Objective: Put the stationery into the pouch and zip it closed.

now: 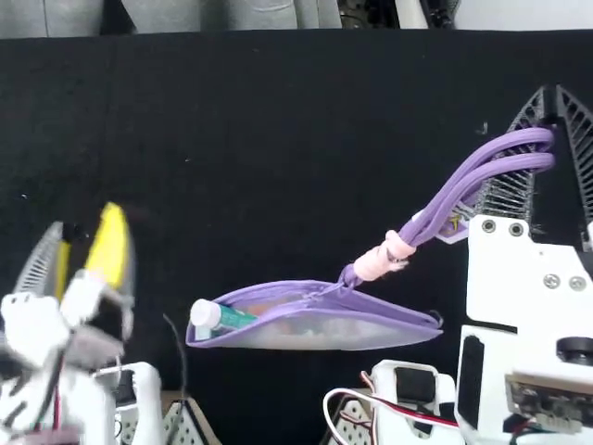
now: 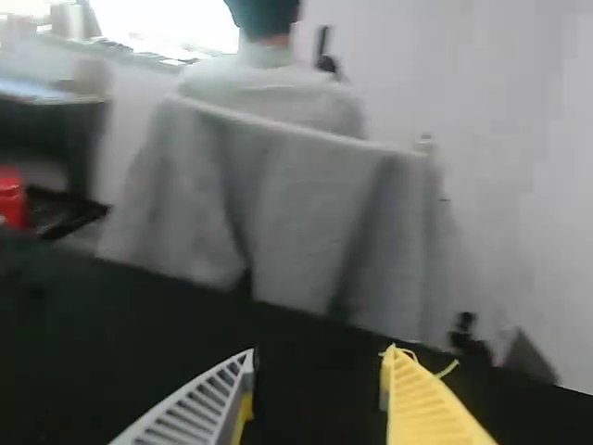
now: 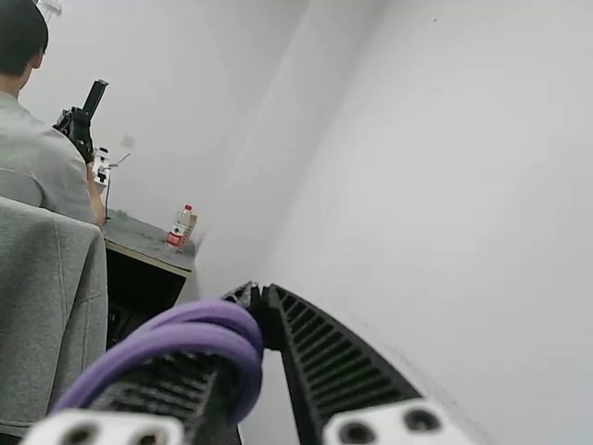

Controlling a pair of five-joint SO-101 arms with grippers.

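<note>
White-bodied arms [image 1: 519, 278]; left end effector [image 1: 83, 219] ribbed grey and yellow, right end effector [image 1: 553, 93] ribbed black.

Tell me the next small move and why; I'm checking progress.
Probably bring the open left gripper to the white-capped item and nudge it in: its capped end pokes out of the pouch, whose strap the right gripper holds.

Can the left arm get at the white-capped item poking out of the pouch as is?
Probably yes. The left gripper is open, with bare table between it and the white-capped item at the pouch mouth. The right gripper holds the strap on the other side.
</note>
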